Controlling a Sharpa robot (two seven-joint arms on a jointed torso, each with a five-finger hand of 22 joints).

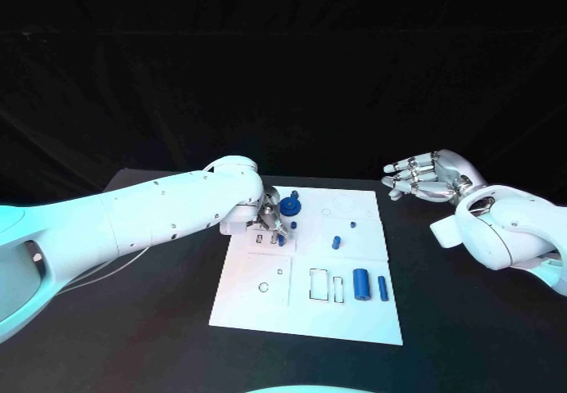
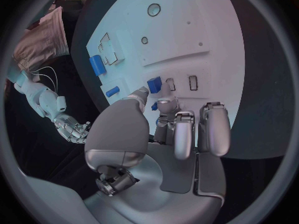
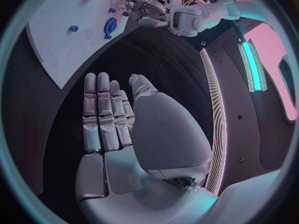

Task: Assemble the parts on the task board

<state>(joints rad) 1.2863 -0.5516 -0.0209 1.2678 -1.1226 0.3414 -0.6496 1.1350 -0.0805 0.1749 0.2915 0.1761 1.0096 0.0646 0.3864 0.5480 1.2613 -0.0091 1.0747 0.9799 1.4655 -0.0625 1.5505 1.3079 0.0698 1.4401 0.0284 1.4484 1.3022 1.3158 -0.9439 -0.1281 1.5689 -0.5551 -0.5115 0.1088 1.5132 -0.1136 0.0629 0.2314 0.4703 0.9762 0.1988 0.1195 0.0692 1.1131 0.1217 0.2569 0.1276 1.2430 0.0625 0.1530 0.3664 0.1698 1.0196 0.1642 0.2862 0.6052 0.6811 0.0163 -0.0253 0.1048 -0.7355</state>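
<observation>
Blue part (image 2: 154, 84) on the white task board (image 1: 355, 319), right at the left hand (image 1: 272, 218) thumb tip, probably lined up for a pinch. Can't tell whether gripped yet. Right hand (image 1: 428, 178) parked aside above the black surface (image 1: 142, 327), fingers together, empty, likely keeping clear.

Task board (image 1: 355, 323) mid-table (image 1: 142, 344) — two cylinders (image 1: 361, 285) side by side near its front right corner.
</observation>
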